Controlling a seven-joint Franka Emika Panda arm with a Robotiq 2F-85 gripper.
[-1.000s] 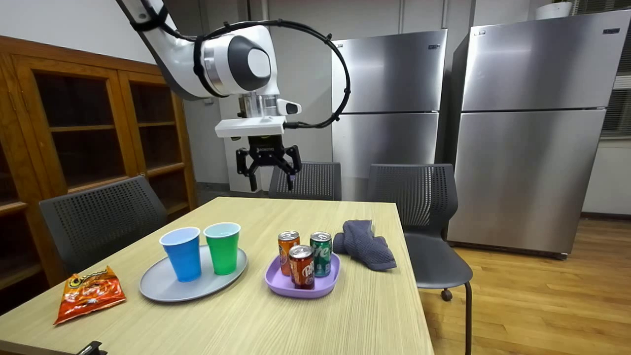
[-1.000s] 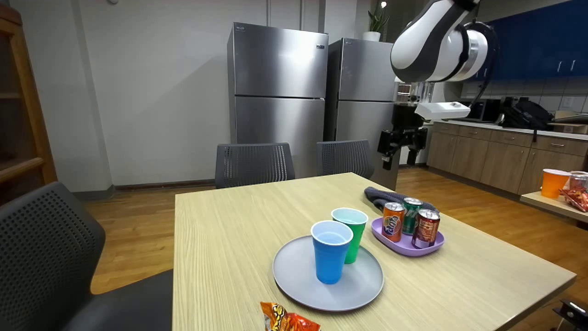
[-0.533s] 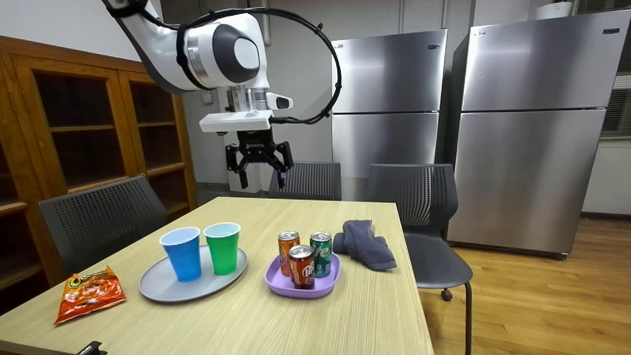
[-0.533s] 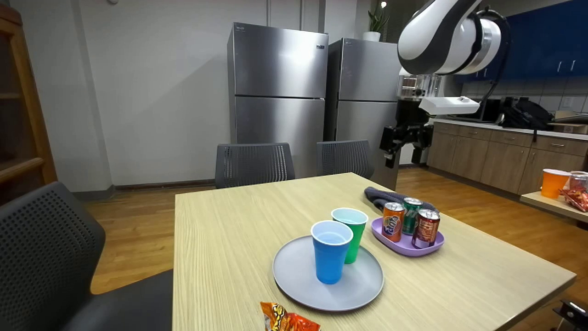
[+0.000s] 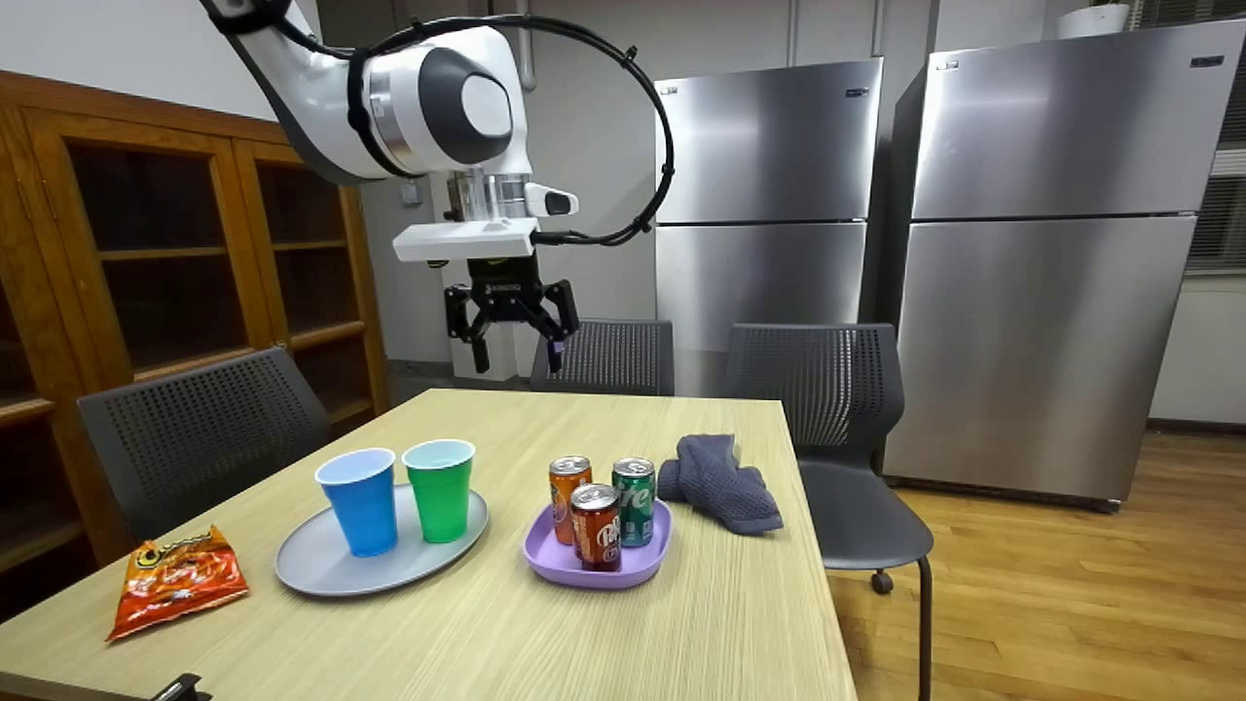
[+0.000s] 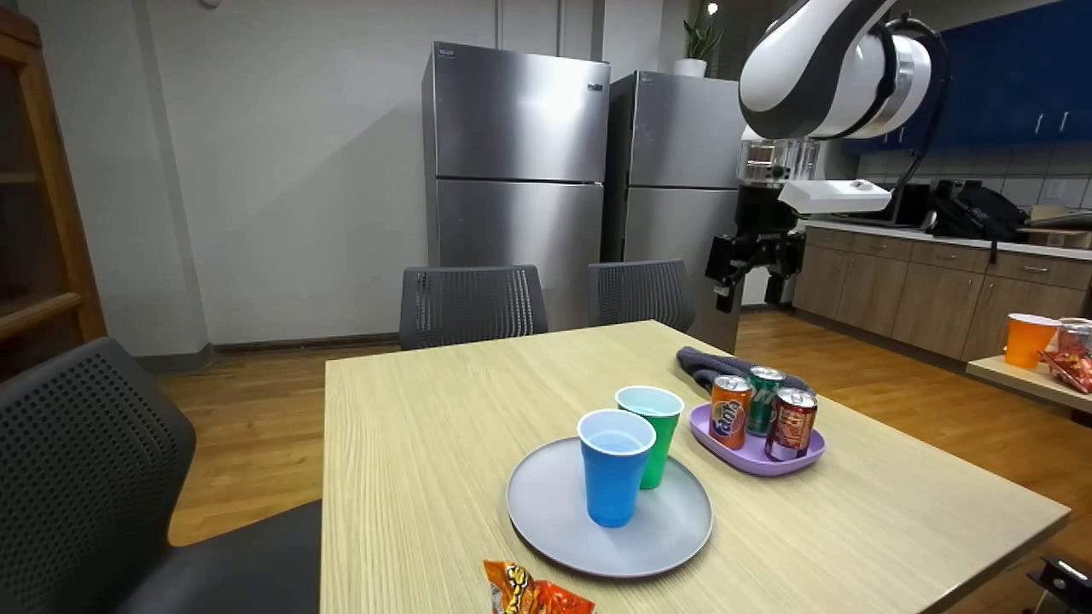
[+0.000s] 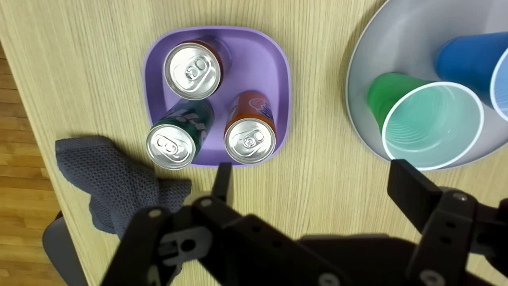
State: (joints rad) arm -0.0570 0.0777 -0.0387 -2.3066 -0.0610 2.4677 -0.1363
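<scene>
Wrist view: the fingers (image 7: 412, 194) stand wide apart, empty, above the table (image 7: 309, 198). Three cans (image 7: 250, 141) stand in the tray (image 7: 254, 67), its raised rim probably keeping them together; the plate (image 7: 397, 39) likely serves to group two upright cups (image 7: 432, 123).

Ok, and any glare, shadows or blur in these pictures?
Wrist view: the jaws look blurred, the orange can crisp, a soft shadow edging the gray plate; in an exterior view, bright glare on a steel fridge, a diagonal shadow across the wall.
</scene>
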